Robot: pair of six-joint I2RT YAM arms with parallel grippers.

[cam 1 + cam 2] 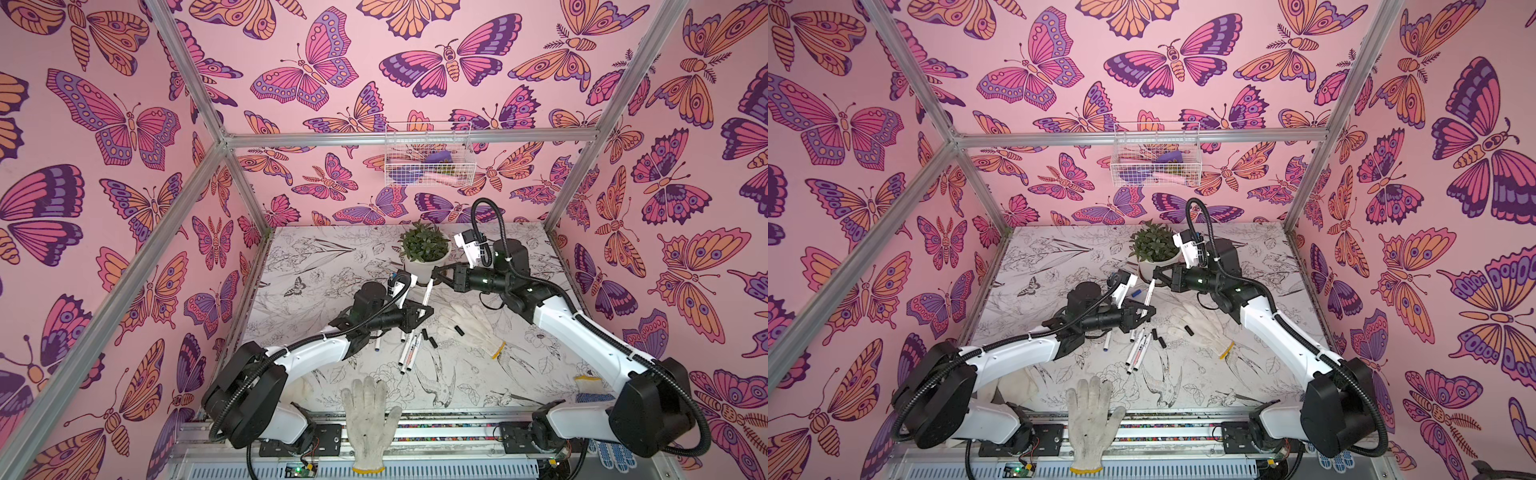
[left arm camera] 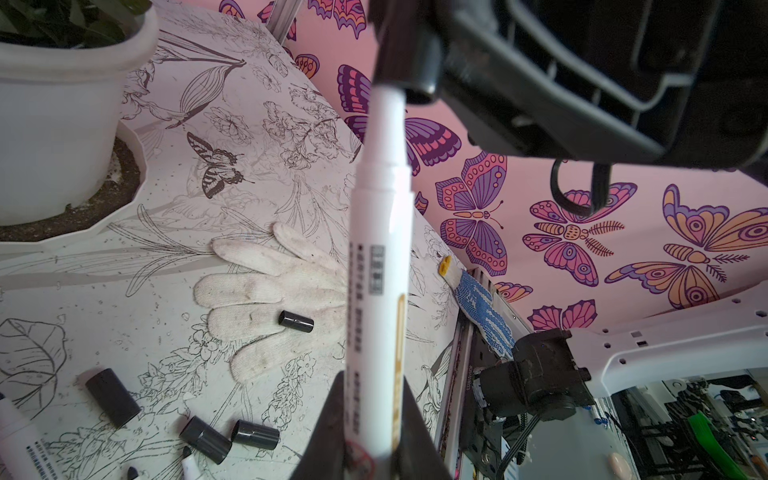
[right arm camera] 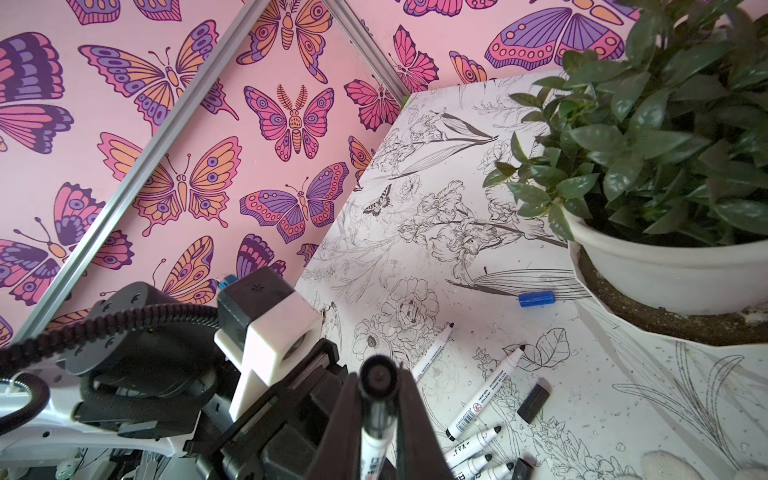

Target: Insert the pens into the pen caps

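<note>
pen [image 2: 378,249] clamped in left gripper [image 1: 424,312], cap [image 3: 379,380] pinched in right gripper [image 1: 435,275]; axes to be held collinear, cap pressed straight until seated.

Table [image 1: 528,374]: pens [image 1: 409,348]; caps [image 1: 432,342]; gloves [image 1: 473,328]; pot [image 1: 419,268]

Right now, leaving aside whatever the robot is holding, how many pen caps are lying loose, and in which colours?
Black caps: 4
Blue cap: 1
Total in view: 5
</note>
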